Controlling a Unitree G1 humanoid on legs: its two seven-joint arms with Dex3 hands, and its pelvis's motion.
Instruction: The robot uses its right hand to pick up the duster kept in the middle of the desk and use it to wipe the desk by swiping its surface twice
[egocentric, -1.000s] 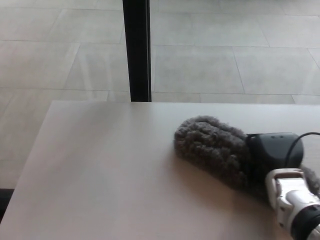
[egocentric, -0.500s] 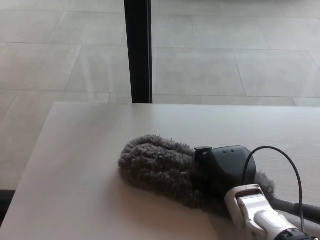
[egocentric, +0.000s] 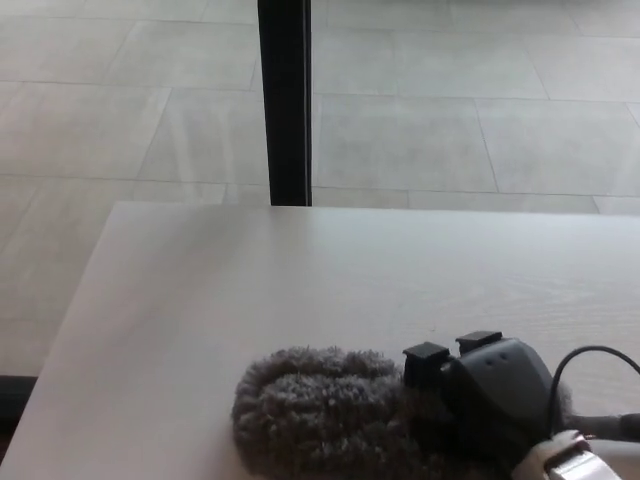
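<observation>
A grey fluffy duster lies on the pale desk near its front edge, stretching to the left. My right hand, black, sits over the duster's right end and is shut on it. A white wrist section shows at the bottom right, with a black cable looping beside it. My left hand is out of the picture.
A black vertical post stands behind the desk's far edge. Beyond it is a tiled floor. The desk's left edge runs diagonally from the far left corner down to the bottom left.
My right hand has dragged the duster across the desk, first leftward and then toward the front edge. The view has also shifted slightly.
</observation>
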